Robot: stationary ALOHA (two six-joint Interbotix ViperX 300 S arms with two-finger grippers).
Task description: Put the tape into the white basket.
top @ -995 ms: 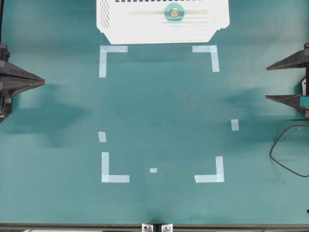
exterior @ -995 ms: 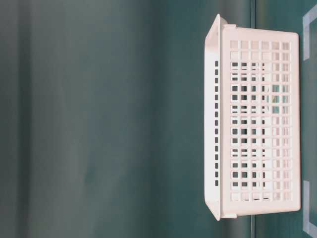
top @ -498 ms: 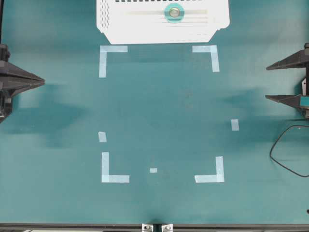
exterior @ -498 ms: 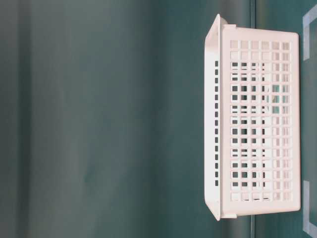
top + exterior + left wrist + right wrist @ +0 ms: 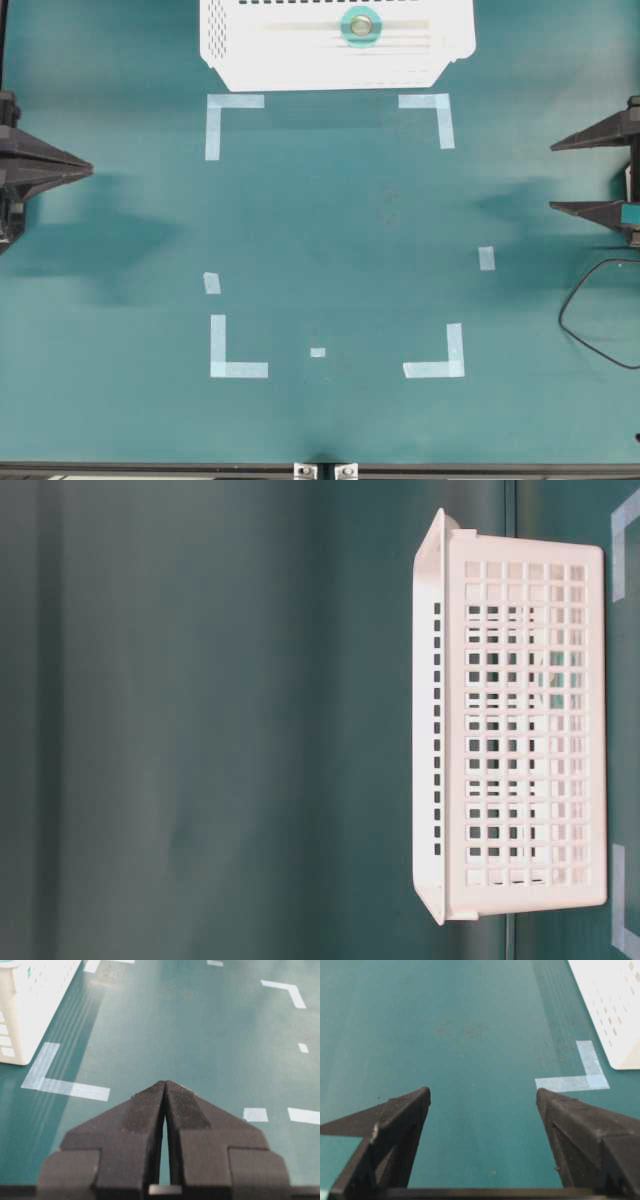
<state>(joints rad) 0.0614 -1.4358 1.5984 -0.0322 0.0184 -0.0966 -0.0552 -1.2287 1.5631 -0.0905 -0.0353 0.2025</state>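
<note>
One green table (image 5: 330, 220) fills the overhead view, and the white basket (image 5: 300, 55) sits at its far edge, partly cut off by the top of the frame. From the table-level view the basket's perforated wall (image 5: 520, 720) shows as a grid of square holes; a faint teal patch behind the holes may be the roll, though that view is too obscured to be sure. Both arms are parked at the sides, well apart from the basket. The right gripper (image 5: 590, 170) at the right edge has its two dark fingers spread wide with bare table between them. The left gripper (image 5: 88, 170) at the left edge has its fingers pressed together to a point, nothing between them. Pale tape corner marks (image 5: 235, 350) outline a rectangle mid-table. The tape (image 5: 361, 25) lies flat inside the basket, on its slatted bottom, right of centre.
</note>
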